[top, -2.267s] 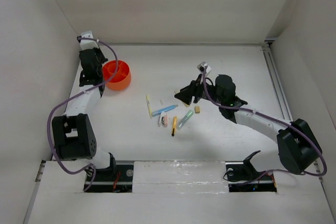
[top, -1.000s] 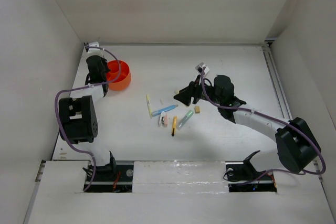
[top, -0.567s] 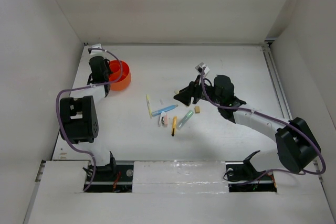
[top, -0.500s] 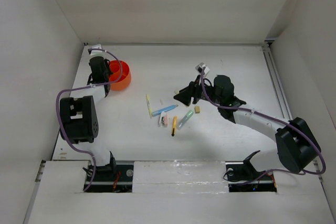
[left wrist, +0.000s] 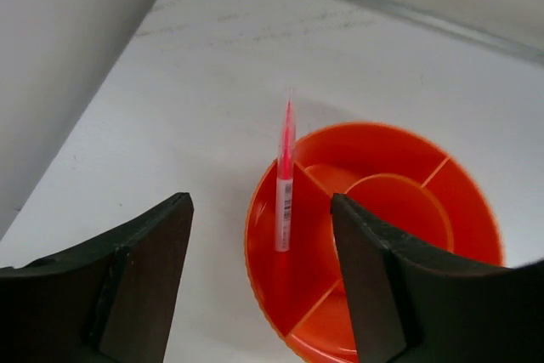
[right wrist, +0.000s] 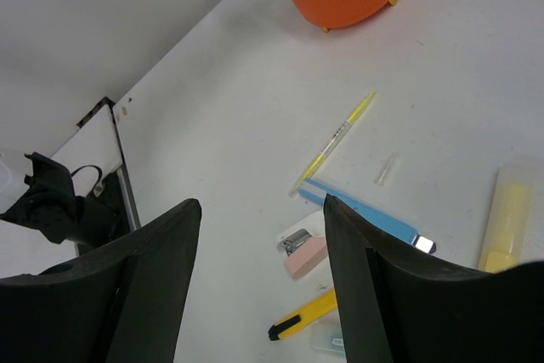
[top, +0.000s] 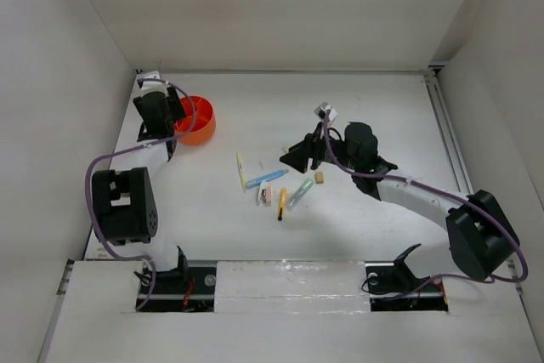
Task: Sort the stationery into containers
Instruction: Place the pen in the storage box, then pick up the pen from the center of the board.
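The orange tub [left wrist: 399, 210] is low and round, with a circular middle cell and spokes splitting the outer ring into compartments. One pink pen [left wrist: 283, 184] sits in it: clear barrel with a printed label, bright pink tapered end. Its lower end is down in an outer compartment. It leans on the rim where a spoke meets it, and its long axis runs up the wrist camera's picture, the pointed end up and out past the rim. The left gripper [left wrist: 259, 210] hangs over the tub, jaws spread and empty; from above, its wrist and purple cable [top: 194, 108] cover the tub's left edge. Well apart from the tub lie a yellow pen [right wrist: 336, 142], blue pen [right wrist: 365, 214], pink-and-white stapler [right wrist: 304, 254] and black-tipped box cutter. The right gripper [right wrist: 259, 210] hovers over these, spread and empty.
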You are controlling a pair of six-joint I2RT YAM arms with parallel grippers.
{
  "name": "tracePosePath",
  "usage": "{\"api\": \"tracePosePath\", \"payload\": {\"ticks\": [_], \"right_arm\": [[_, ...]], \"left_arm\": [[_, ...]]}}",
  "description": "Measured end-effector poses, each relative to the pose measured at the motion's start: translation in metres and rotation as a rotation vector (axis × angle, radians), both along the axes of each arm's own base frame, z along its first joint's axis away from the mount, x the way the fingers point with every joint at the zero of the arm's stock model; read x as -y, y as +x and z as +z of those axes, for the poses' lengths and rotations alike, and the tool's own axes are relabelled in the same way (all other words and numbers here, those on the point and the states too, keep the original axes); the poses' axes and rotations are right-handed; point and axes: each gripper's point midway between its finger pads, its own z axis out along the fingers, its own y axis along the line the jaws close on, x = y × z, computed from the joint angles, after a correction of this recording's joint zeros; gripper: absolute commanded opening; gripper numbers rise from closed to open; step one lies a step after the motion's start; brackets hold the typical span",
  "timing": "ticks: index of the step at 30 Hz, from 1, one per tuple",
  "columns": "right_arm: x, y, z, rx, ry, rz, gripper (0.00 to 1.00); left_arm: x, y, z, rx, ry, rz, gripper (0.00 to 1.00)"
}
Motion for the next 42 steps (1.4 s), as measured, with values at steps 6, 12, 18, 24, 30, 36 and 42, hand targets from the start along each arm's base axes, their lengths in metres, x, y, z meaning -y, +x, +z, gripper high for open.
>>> {"api": "tracePosePath", "payload": {"ticks": [6, 12, 18, 24, 30, 36, 42], "right_arm": [[-0.001, 0.002, 0.001, 0.012, -0.014, -0.004, 0.79], [-0.001, 0.009, -0.001, 0.020, -0.054, -0.031, 1.00], [0.018, 0.037, 0.000, 0.021, -0.174, -0.213, 1.00], [0.053, 0.053, 0.018, 0.026, -0.286, -0.426, 1.00], [0.086, 0.046, 0.047, 0.052, -0.293, -0.551, 1.00], [0.099, 0.050, 0.051, 0.036, -0.339, -0.596, 1.00], [0.105, 0.053, 0.034, -0.002, -0.416, -0.624, 1.00]], "left_arm": [[0.000, -0.015, 0.085, 0.189, 0.003, 0.013, 0.92], [-0.002, -0.023, 0.157, 0.286, 0.001, 0.066, 1.00], [0.028, -0.014, 0.240, 0.358, -0.160, 0.020, 1.00], [0.073, -0.046, 0.269, 0.408, -0.310, -0.196, 1.00], [0.108, -0.060, 0.255, 0.321, -0.429, -0.335, 1.00], [0.193, -0.060, 0.187, 0.049, -0.448, -0.291, 1.00], [0.239, -0.090, 0.038, -0.334, -0.400, -0.252, 0.98]]}}
